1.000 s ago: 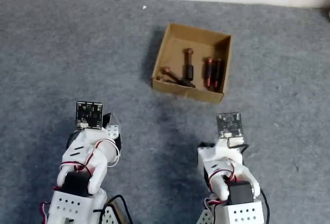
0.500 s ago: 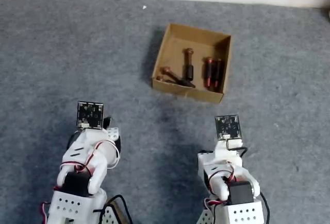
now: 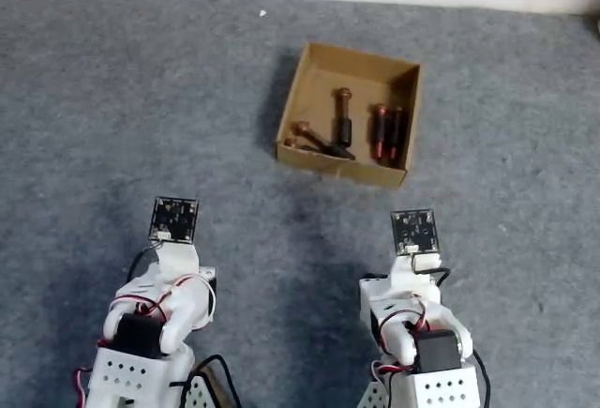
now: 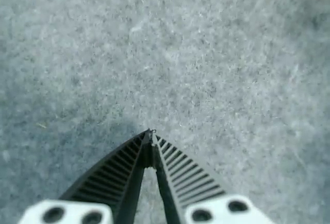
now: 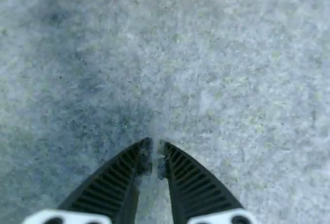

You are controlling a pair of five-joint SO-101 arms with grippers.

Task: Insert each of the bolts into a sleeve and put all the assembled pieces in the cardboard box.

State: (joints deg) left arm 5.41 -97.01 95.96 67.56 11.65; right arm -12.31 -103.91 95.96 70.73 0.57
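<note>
My left gripper (image 4: 150,134) and right gripper (image 5: 154,147): jaws pressed together, empty. Bolts (image 3: 343,119) in box (image 3: 339,169) look stiff, heavyish, slick; I'd pinch mid-shaft.

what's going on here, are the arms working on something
Nothing is being handled at this moment. The left gripper and right gripper both hang shut and empty over the grey mat, short of the cardboard box. Several assembled pieces lie inside the box, so the job looks about done.
</note>
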